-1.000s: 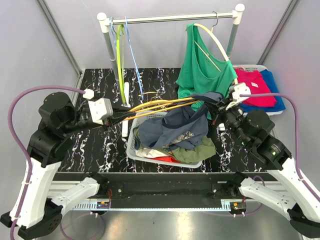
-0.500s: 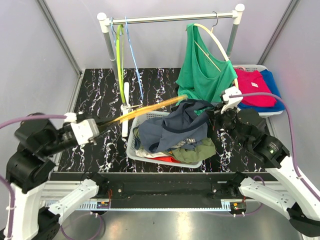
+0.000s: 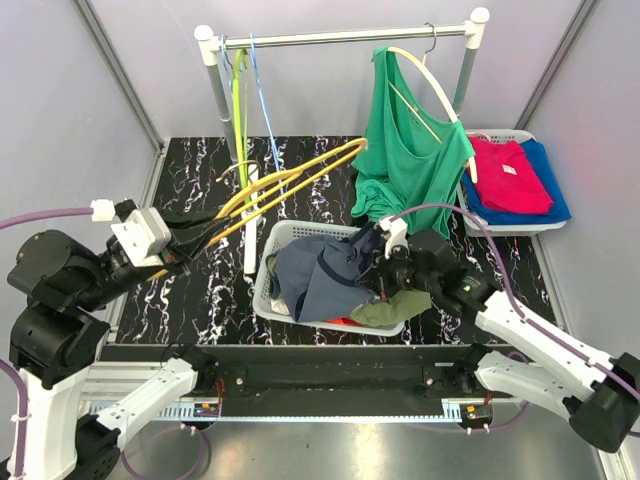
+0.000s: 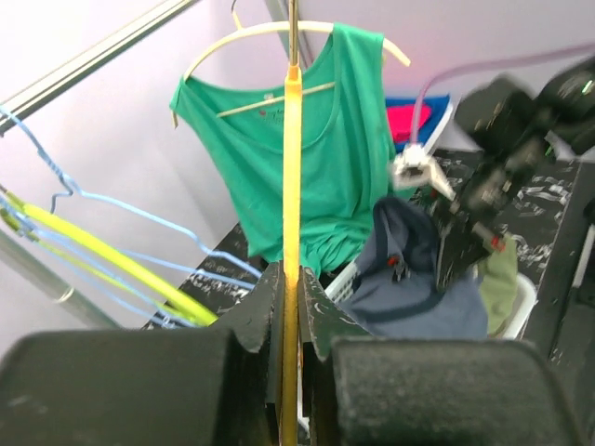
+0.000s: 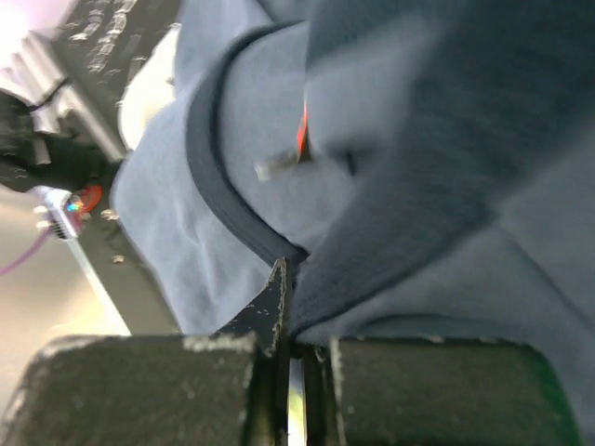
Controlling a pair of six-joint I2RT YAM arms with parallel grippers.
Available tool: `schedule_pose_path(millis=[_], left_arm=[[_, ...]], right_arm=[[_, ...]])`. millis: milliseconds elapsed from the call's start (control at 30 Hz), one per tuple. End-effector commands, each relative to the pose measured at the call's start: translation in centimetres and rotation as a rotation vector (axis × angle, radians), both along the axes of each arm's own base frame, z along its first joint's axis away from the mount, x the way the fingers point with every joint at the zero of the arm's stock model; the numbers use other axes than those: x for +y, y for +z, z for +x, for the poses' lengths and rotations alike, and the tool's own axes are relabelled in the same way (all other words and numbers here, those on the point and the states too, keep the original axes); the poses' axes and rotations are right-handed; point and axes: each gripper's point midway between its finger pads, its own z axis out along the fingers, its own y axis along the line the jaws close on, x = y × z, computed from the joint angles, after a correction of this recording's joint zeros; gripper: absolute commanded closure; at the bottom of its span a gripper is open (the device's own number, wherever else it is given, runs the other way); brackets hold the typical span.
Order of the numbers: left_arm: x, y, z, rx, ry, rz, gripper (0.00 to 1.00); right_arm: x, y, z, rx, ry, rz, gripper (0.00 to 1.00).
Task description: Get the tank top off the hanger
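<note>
My left gripper is shut on a bare yellow hanger, held out over the table's left-middle; it runs up between the jaws in the left wrist view. My right gripper is shut on a grey-blue tank top that lies draped over the white basket. The right wrist view shows its fabric pinched in the jaws. The yellow hanger is apart from this top. A green tank top hangs on a white hanger on the rail.
The clothes rack's rail spans the back, with green and blue hangers at its left end. The basket holds several other garments. A white tray at the right holds red and blue shirts.
My left gripper drew back to the left with the yellow hanger, which came out of the grey-blue top and swung up. My right gripper moved left and down with the top onto the basket.
</note>
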Motion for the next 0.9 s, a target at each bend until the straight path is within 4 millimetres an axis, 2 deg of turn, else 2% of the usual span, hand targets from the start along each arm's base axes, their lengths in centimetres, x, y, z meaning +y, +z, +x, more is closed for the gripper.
schedule_pose_path(millis=[0,100,133,200,267,367,400,433,467,533,567,633,667,700,733,800,833,867], left_arm=[[-1.3,2.6,0.0,-0.038,-0.065,-0.088,1.0],[-1.7,2.2,0.1,-0.027,-0.086,-0.08,1.0],[-1.8,2.1,0.1,-0.024,-0.09,-0.081,1.0],[-2.0,1.9,0.0,-0.015,-0.106,-0.076,1.0],[-2.2,1.8,-0.1,-0.012,-0.119,-0.074,1.0],[-2.2,1.9,0.1,-0.011,-0.114,-0.073,1.0],[-2.2,1.9,0.3,-0.008,-0.108,-0.073,1.0],[-2.1,1.9,0.4,-0.004,-0.098,-0.079,1.0],[-2.1,2.1,0.5,0.002,-0.091,-0.09,1.0],[-2.0,2.2,0.6,-0.006,-0.088,-0.094,1.0],[-2.0,2.3,0.6,-0.006,-0.086,-0.1,1.0],[-2.0,2.3,0.7,-0.011,-0.083,-0.099,1.0],[-2.0,2.1,0.8,-0.007,-0.081,-0.098,1.0],[-2.0,2.1,0.8,-0.004,-0.081,-0.098,1.0],[-2.1,2.0,0.9,-0.004,-0.079,-0.097,1.0],[-2.0,1.9,0.9,-0.005,-0.077,-0.095,1.0],[-2.0,1.9,1.0,-0.005,-0.076,-0.094,1.0],[-1.9,1.9,1.0,-0.008,-0.071,-0.093,1.0]], right_arm=[[4.3,3.5,-0.7,-0.008,0.132,0.219,1.0],[5.5,1.1,-0.5,0.085,0.143,0.209,1.0],[6.0,0.0,0.1,0.121,0.122,0.202,1.0],[6.1,-1.9,0.6,0.171,0.08,0.171,1.0],[5.8,-5.2,0.7,0.259,0.032,0.117,1.0],[5.2,-8.7,-0.5,0.357,0.0,0.108,1.0],[5.2,-9.0,-0.9,0.37,-0.001,0.133,1.0],[5.5,-8.3,-0.9,0.373,-0.009,0.193,1.0],[4.9,-9.5,-1.7,0.402,-0.016,0.182,1.0],[3.9,-10.4,-2.2,0.418,-0.045,0.134,0.99],[3.4,-10.6,-2.0,0.406,-0.068,0.118,0.86],[2.8,-9.9,-2.1,0.376,-0.074,0.111,0.64],[2.9,-8.8,-1.7,0.349,-0.075,0.116,0.06],[2.7,-8.0,-1.4,0.306,-0.064,0.102,0.0],[2.0,-7.2,-1.8,0.296,-0.066,0.081,0.0],[2.1,-2.8,-0.7,0.176,-0.054,0.114,0.0],[1.7,-1.9,-0.9,0.162,-0.051,0.102,0.0],[1.9,1.1,-0.4,0.102,-0.042,0.131,0.0]])
